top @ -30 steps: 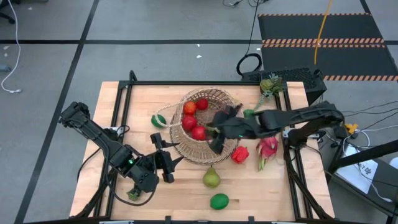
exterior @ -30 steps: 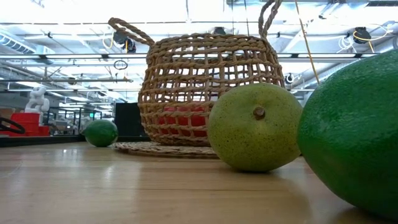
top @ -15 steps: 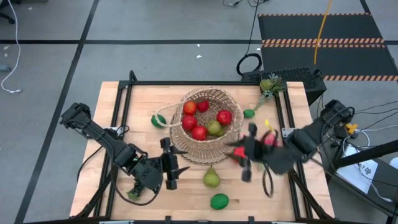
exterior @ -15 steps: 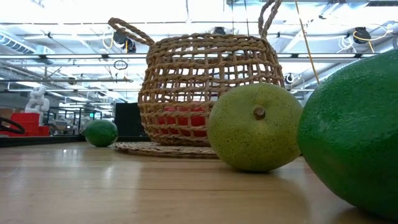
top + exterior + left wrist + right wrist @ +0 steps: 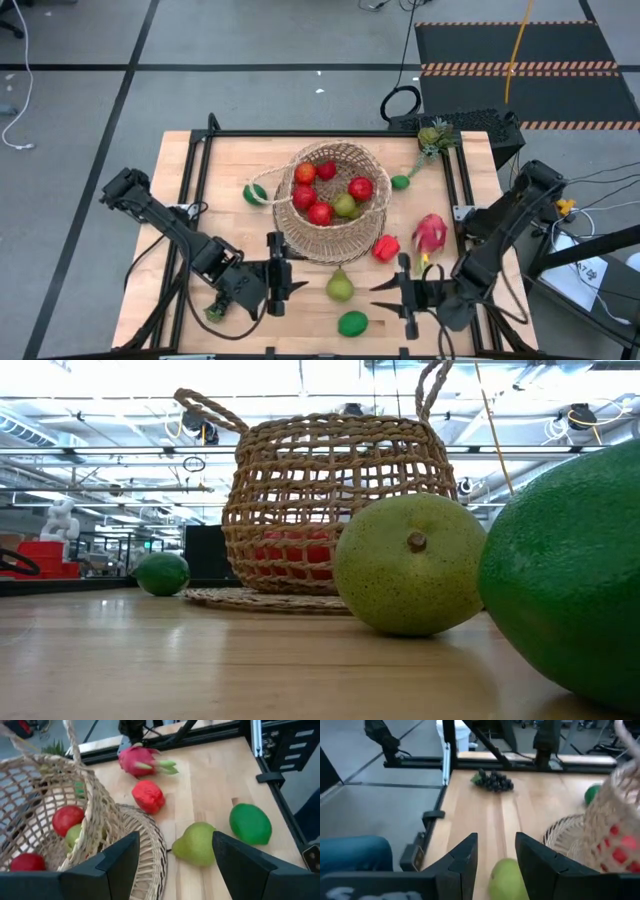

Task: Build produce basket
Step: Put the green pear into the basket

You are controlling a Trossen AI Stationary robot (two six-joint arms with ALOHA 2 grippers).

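Pale wooden table [image 5: 190, 180], grey floor [image 5: 80, 120]

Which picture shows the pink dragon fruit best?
The left wrist view: the dragon fruit lies near the table's far edge, with its green leaves clear. The high view shows it small, right of the basket. The low and right wrist views miss it.
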